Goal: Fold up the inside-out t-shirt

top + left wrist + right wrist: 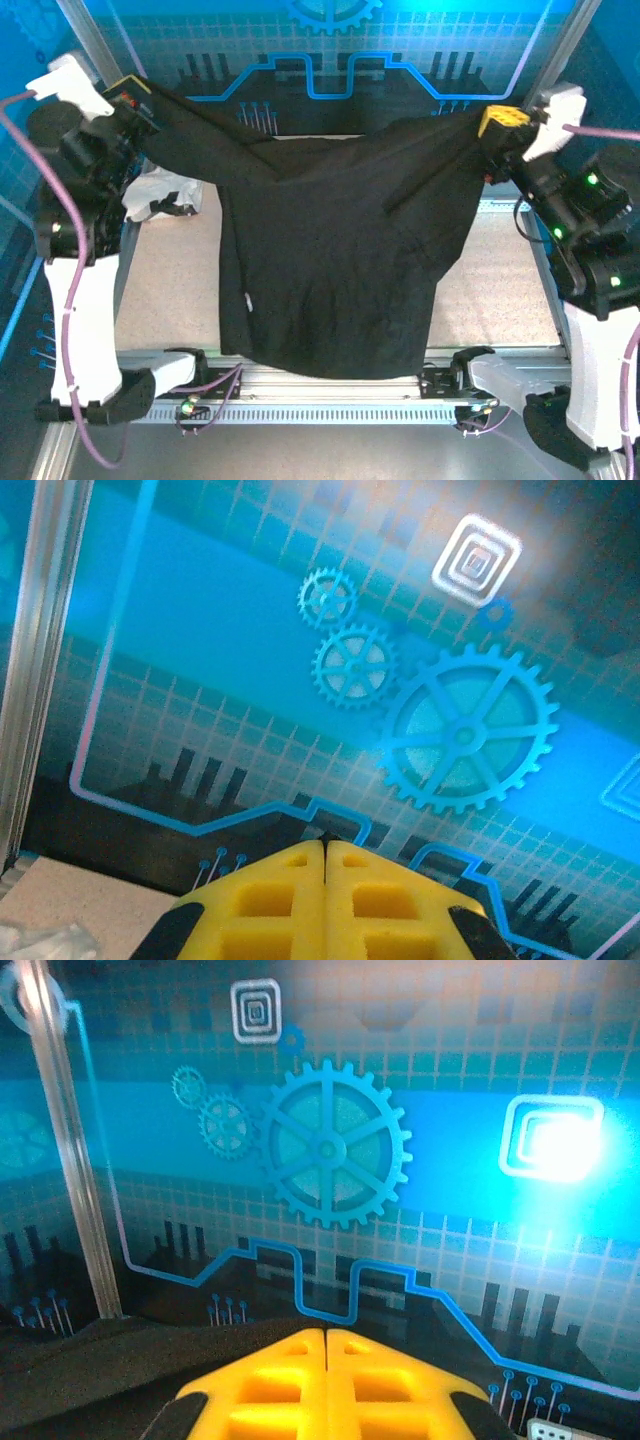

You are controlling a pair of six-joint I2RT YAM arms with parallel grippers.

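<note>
**Operator:** Where does the shirt sit against my claws?

**Inspector:** Your inside-out t-shirt (330, 250) hangs between them. From the top camera, one upper corner runs up to your left claw (128, 86) at the far left. The other upper corner meets your right claw (503, 121) at the far right. The body drops from that line toward the arm bases, and its lower edge drapes over the near rail (300, 392) of the table (170, 290). On your right wrist camera, black cloth (100, 1360) lies just beside and below the fingers, on their left.

**Operator:** And the claws themselves?

**Inspector:** Both are fully closed. On the left wrist camera your left claw (325, 900) has its yellow pads pressed flat together with only a seam between them. Your right claw (325, 1385) reads the same. The top camera shows each pinching a corner of the shirt, and the cloth is raised at both ends. I cannot make out the pinched fabric itself on the left wrist camera.

**Operator:** Orientation?

**Inspector:** The long span runs side to side, claw to claw. The left end is drawn into a narrow band and the right end is broader. The hem points toward your arm bases. A small pale tag (247, 301) shows on the left half of the body. A crumpled plastic bag lies on the table under the left band, apart from the shirt's body.
</note>
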